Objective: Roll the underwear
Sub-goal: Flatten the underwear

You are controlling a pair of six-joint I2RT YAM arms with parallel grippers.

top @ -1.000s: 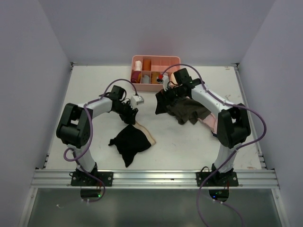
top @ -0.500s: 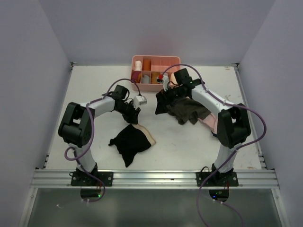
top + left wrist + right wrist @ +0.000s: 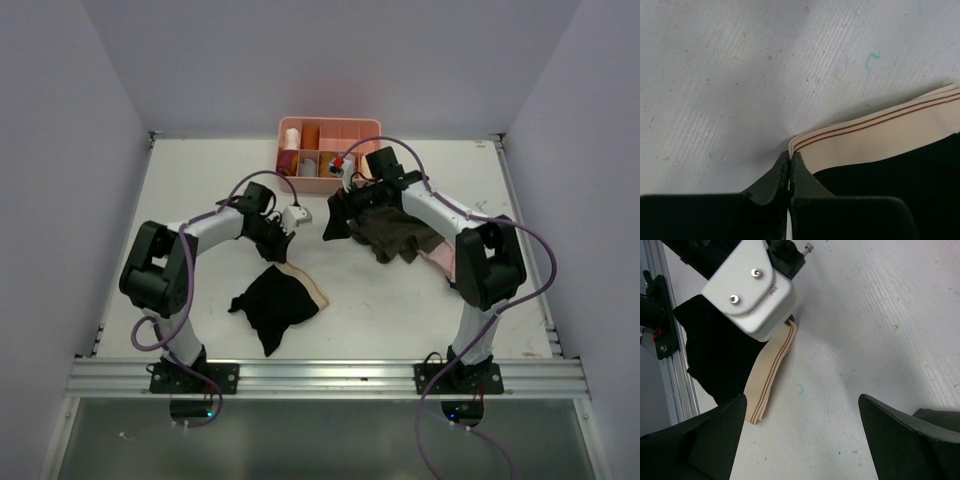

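With the left claw (image 3: 790,158) clenched on the waistband (image 3: 875,135) corner of the underwear (image 3: 275,303), which lies spread beside its tips, we lift slightly and roll evenly, keeping the cloth taut.

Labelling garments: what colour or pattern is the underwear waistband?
Cream-beige waistband with two thin brown stripes; clearest in the left wrist view.

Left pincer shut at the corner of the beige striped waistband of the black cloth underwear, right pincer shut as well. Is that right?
Not quite. The right pincer is open: the right wrist view shows its fingers wide apart. The rest holds: the left pincer is shut at the corner of the beige striped waistband of the black cloth underwear.
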